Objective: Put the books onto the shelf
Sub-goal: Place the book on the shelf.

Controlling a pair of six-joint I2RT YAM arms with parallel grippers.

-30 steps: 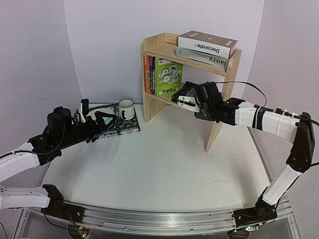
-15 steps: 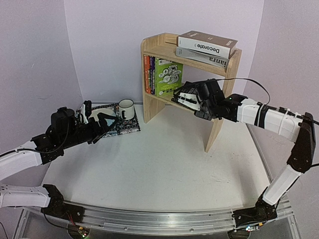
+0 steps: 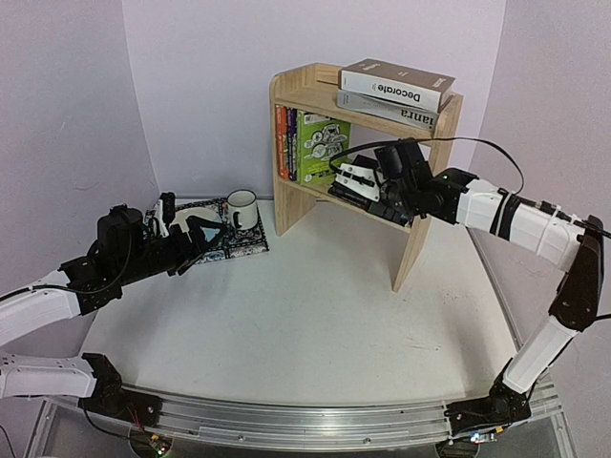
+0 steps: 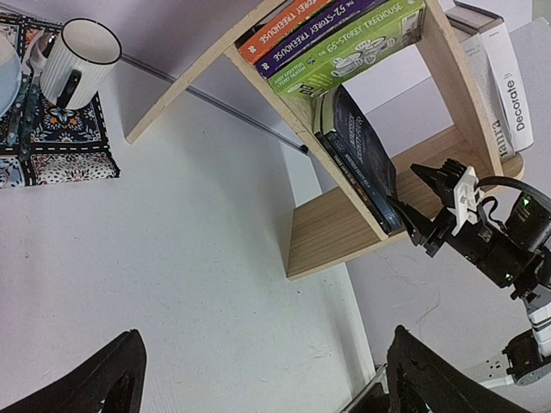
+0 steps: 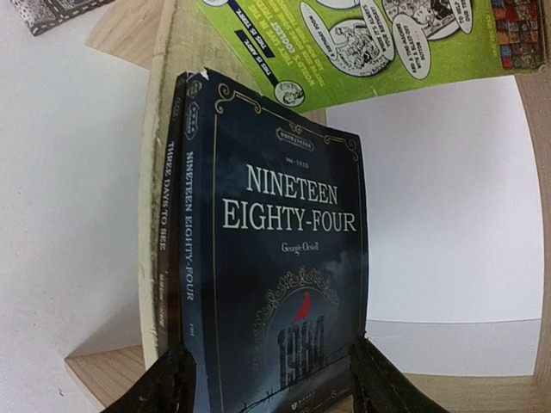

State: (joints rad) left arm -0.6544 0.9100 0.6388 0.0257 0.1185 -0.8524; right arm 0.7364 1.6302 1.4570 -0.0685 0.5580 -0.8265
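Leaning dark-blue Nineteen Eighty-Four (image 5: 284,284) shows pale lettering; right claw (image 5: 269,357) parted, left claw (image 4: 267,340) wide.

The Nineteen Eighty-Four book (image 5: 284,258) is dark blue, the cartoon paperback (image 5: 362,43) green, the shelf (image 3: 410,253) pale pine.

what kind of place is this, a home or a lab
Probably a robotics lab bench, not a home: robot arms mounted on a metal rail at a white table, a plain backdrop, and a staged shelf of books.
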